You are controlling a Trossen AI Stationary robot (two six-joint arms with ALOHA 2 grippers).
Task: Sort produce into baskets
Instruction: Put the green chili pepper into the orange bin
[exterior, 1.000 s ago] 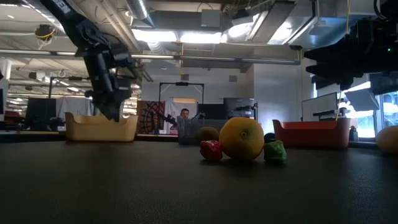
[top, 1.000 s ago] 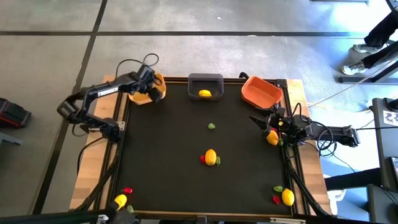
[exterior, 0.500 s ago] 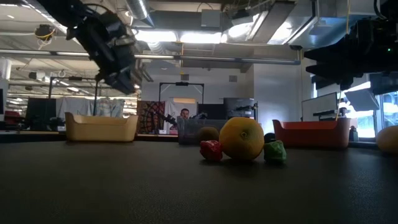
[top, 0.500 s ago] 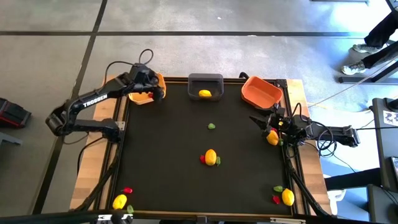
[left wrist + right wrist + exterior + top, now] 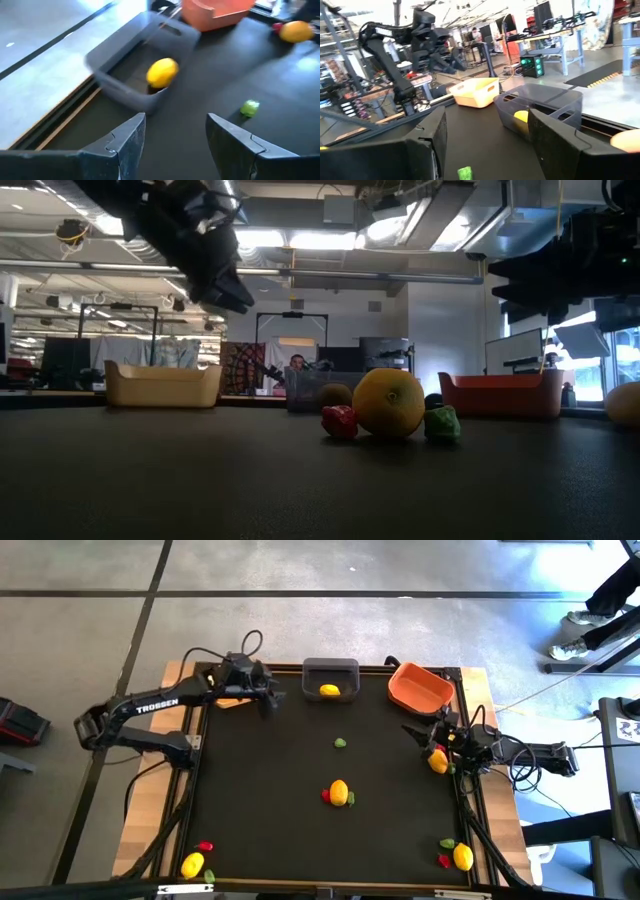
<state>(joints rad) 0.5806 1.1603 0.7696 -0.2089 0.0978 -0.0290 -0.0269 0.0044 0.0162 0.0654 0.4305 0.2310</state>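
The left pincer point(image 5: 268, 700) hangs released and empty near the dark grey basket point(image 5: 330, 670), which holds one lemon point(image 5: 162, 72). The right pincer point(image 5: 485, 145), also released, waits at the surface's point(image 5: 260, 790) edge. The green piece point(image 5: 340, 742) looks light, stiff and slippery; grip across its middle.

My left arm hides most of the yellow-orange basket point(image 5: 222, 698) from above. The orange basket point(image 5: 216, 11) is cut off by the left wrist view's edge. The red piece point(image 5: 444, 861) near the surface corner is too small to identify.
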